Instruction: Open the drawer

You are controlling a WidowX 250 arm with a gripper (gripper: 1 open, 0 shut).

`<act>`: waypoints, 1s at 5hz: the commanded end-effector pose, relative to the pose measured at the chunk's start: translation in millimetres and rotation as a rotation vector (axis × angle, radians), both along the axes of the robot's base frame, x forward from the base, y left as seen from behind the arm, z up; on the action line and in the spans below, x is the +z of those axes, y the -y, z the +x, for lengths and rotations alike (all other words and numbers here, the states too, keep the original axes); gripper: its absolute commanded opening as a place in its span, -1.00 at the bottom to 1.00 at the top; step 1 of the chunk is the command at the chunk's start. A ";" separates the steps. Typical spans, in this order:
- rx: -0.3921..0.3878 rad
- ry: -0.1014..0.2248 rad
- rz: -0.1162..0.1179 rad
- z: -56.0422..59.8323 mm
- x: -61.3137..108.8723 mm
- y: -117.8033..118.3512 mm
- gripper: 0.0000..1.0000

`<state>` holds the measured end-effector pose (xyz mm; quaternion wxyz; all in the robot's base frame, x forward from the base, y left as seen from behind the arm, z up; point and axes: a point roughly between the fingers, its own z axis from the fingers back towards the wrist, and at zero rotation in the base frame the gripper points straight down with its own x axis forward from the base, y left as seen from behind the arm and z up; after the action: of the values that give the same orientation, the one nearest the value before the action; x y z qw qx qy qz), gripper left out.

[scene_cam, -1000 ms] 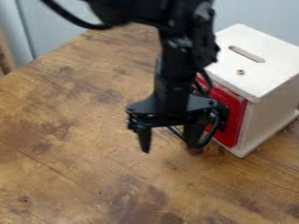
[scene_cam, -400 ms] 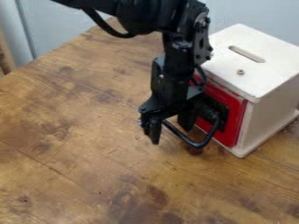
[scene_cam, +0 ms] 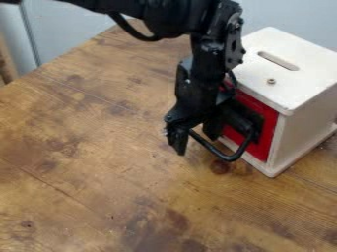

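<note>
Pincer [scene_cam: 215,136]: spread, nothing clenched between its fingers that I can see. Over the last second I have shifted it only slightly at the box side, close up against the red front.
Handle [scene_cam: 227,156]: black wire loop, just under the pincer and partly behind it. More of its lower bend shows now than a second ago. Whether a finger sits inside the loop, I cannot tell from here.
Drawer [scene_cam: 269,134]: directly beyond the pincer, partly hidden by it. It looks shut, front in line with the box, so no opening gained so far.
Box [scene_cam: 297,110]: past the pincer on the drawer side, where it was before.
Meaning: approach looks nearly done; the pull is still ahead. I judge a finger must be behind the wire, or the jaws closed on it, before backing off.
Risk: black on black hides contact; a missed loop would mean an empty pull.
</note>
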<state>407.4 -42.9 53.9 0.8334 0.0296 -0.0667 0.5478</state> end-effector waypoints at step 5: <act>0.052 0.077 -0.170 12.8 1.7 -1.9 -1.00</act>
<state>407.4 -46.3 54.3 0.8187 -0.0345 -0.0250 0.5726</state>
